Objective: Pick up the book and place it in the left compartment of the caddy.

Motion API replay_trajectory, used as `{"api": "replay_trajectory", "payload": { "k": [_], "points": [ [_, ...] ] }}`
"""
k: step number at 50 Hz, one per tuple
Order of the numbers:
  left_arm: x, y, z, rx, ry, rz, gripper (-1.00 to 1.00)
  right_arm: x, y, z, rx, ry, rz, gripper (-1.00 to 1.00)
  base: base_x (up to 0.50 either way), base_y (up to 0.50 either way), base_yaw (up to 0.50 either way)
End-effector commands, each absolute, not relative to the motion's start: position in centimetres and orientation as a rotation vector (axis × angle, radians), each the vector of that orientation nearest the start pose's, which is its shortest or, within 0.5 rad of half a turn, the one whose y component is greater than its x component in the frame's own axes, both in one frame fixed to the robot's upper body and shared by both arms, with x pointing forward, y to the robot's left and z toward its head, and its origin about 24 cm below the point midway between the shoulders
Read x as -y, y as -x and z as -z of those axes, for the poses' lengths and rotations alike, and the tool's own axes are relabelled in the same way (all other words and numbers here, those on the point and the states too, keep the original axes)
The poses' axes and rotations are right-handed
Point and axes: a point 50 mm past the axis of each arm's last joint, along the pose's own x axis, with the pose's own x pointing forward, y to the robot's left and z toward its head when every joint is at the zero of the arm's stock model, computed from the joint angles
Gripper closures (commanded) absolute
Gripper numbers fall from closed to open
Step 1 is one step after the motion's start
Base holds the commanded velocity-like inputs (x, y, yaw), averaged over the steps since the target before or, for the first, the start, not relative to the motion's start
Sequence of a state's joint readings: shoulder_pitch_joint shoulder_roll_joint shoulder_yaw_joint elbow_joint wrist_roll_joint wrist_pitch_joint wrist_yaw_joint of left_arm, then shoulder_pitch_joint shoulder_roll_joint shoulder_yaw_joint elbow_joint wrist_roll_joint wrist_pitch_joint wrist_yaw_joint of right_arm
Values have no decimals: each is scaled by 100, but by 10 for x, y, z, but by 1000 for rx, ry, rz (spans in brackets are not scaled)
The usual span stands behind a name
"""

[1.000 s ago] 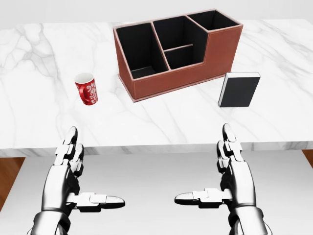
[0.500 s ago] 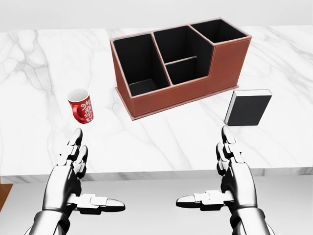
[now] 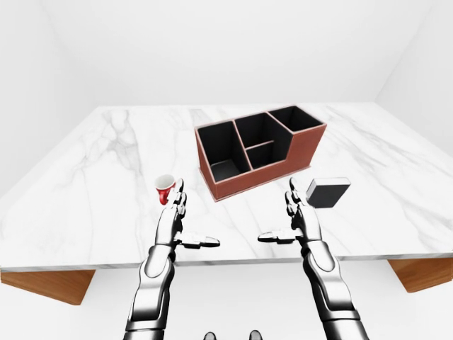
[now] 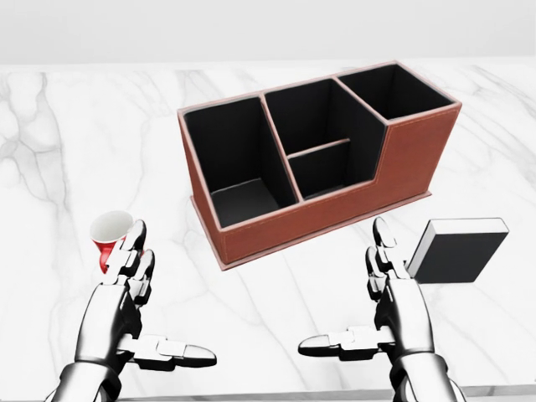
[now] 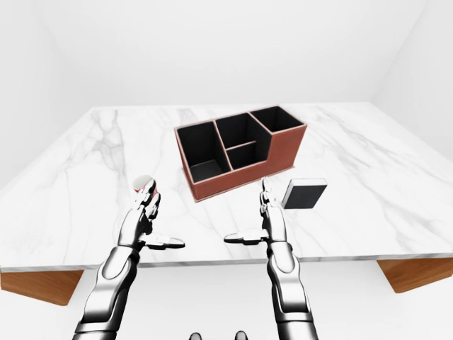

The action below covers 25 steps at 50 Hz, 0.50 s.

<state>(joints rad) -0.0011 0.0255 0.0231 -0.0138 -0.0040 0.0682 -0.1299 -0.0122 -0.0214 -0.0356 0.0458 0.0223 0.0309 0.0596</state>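
Note:
A black book (image 4: 459,249) with a white page edge stands upright on the marble table, at the right of the head view and just below the caddy's right end. The brown caddy (image 4: 335,214) has black compartments; its left compartment (image 4: 234,167) holds nothing. My right hand (image 4: 365,295) hovers open over the table's near edge, just left of the book and apart from it. At the lower left my left hand (image 4: 161,303) is open too, with nothing in it.
A red patterned cup (image 4: 107,236) stands left of the caddy, partly hidden behind my left hand's fingers (image 4: 132,255). The white marble table (image 3: 106,163) stretches wide to both sides, and its near edge (image 3: 233,263) runs under my forearms.
The camera has moved closer to the table: caddy, book and cup have slid down the head view and grown larger. Both hands keep their open pose, now over the tabletop.

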Motion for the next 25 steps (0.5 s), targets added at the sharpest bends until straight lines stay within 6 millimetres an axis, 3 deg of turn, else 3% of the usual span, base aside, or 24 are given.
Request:
{"api": "replay_trajectory", "payload": {
  "k": [1, 13, 17, 20, 22, 25],
  "points": [
    [-152, -252, -39, -46, -24, 119, -100, 157, -255, -28, -73, 6, -33, -100, 50, 0, 0],
    [-155, -254, -41, -42, -24, 113, -100, 163, -261, -29, -111, 74, -5, -100, 50, 0, 0],
    [-156, -253, -42, -39, -23, 114, -100, 172, -273, -42, -69, 227, 24, -100, 0, 0, 0],
    [-159, -253, -44, -36, -20, 112, -100, 165, -280, -46, -74, 343, -136, -100, 0, 0, 0],
    [-161, -253, -46, -36, -13, 108, -100, 175, -284, -49, -70, 503, -68, -100, 0, 0, 0],
    [-163, -254, -47, -30, -7, 104, -100, 182, -292, -63, -61, 599, -144, -100, 0, 0, 0]
  ]
}}
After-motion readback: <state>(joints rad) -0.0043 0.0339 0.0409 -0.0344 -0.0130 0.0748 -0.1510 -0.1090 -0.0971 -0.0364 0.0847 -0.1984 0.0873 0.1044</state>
